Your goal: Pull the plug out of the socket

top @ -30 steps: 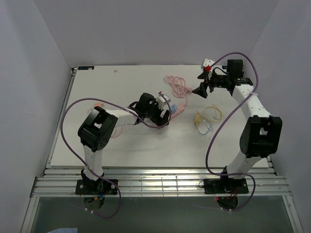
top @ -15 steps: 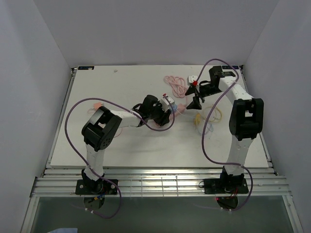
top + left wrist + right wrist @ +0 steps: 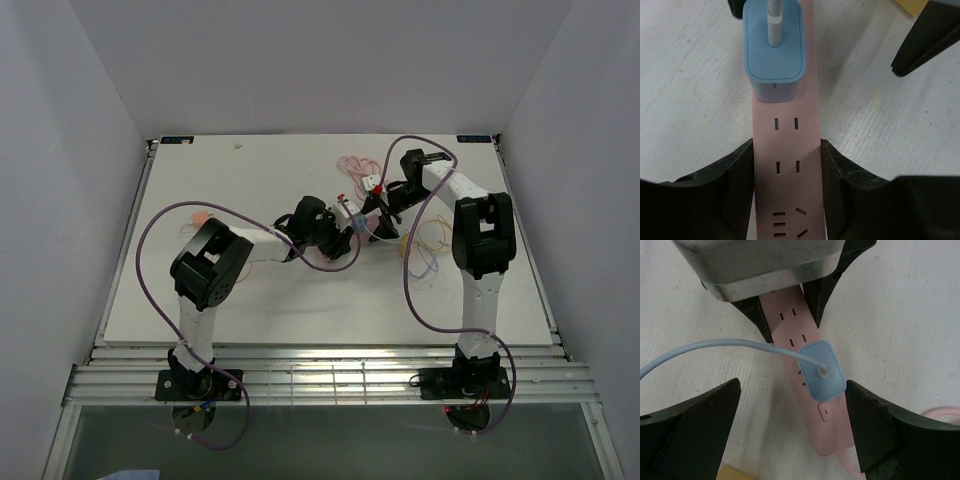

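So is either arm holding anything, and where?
The left gripper clamps the pink power strip across its long sides. The right gripper holds nothing; it is open around the blue plug.

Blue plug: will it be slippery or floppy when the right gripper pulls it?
Probably rigid: a boxy plug. Its smooth rounded corners may slip. Its thin cable looks floppy, so likely adds little drag.

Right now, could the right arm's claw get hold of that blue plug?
Probably yes. The right gripper hangs open over the blue plug, a finger on each side, nothing between. The cable trails off sideways, and the left gripper clamps the pink socket further along.
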`<state>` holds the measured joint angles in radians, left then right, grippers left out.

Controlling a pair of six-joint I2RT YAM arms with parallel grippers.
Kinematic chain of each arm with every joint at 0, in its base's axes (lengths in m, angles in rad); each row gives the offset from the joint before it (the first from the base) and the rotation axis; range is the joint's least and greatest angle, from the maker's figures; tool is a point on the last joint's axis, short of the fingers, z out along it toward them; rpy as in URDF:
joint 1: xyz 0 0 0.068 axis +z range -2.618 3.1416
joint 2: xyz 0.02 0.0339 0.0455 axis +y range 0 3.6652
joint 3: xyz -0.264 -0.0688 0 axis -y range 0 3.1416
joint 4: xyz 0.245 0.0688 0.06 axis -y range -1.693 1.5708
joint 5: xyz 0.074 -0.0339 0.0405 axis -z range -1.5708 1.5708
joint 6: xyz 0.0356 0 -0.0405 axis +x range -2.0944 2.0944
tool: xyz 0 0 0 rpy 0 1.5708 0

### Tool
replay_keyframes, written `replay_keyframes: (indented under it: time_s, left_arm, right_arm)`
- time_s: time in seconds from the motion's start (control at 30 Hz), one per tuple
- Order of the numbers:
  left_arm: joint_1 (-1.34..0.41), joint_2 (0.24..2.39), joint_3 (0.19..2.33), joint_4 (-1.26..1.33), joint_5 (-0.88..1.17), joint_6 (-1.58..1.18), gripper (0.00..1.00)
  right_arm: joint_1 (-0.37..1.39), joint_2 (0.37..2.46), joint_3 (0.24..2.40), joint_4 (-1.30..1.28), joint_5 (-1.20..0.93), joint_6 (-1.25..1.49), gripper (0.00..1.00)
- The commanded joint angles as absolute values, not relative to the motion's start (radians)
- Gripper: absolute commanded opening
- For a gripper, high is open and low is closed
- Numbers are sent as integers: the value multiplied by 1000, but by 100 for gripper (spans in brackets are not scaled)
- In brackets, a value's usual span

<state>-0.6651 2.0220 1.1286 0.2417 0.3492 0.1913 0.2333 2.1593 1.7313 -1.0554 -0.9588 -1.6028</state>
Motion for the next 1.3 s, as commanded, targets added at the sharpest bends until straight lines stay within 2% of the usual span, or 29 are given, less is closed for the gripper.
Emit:
replay_keyframes:
  time_s: [0.0, 0.23, 0.4, 0.43, 0.47, 0.57, 0.67, 0.7, 0.8, 0.83, 0.93, 1.13, 1.27]
  left_arm:
    - [-724, 2120, 1112, 209, 448, 242, 0]
    - [-724, 2118, 1086, 238, 456, 247, 0]
    - [-724, 2102, 1060, 256, 462, 244, 0]
    - [-724, 2100, 1058, 264, 463, 242, 0]
    - [-724, 2100, 1055, 267, 463, 242, 0]
    - [-724, 2100, 1048, 275, 462, 239, 0]
    - [-724, 2102, 1042, 284, 454, 235, 0]
    - [-724, 2103, 1039, 285, 456, 233, 0]
    - [-724, 2106, 1037, 285, 457, 227, 0]
    - [-724, 2109, 1037, 285, 457, 224, 0]
    - [-724, 2115, 1035, 287, 457, 219, 0]
    - [-724, 2134, 1020, 299, 456, 207, 0]
    - [-724, 2149, 1017, 301, 460, 198, 0]
  right_arm:
    - [252, 2192, 1773, -1046, -965, -1625, 90]
    - [287, 2241, 1821, -1031, -963, -1624, 90]
    - [308, 2255, 1839, -1042, -917, -1611, 98]
    - [311, 2256, 1839, -1039, -902, -1603, 92]
    - [316, 2256, 1836, -1034, -881, -1594, 81]
    - [319, 2258, 1832, -1023, -864, -1575, 62]
    - [319, 2258, 1829, -1019, -851, -1565, 50]
    - [319, 2257, 1824, -1014, -848, -1562, 49]
    - [321, 2246, 1806, -1005, -844, -1563, 35]
    - [321, 2243, 1802, -1003, -847, -1568, 24]
    - [316, 2232, 1798, -997, -870, -1569, 8]
    - [301, 2175, 1790, -962, -975, -1545, 8]
    - [301, 2143, 1798, -1026, -1018, -1568, 8]
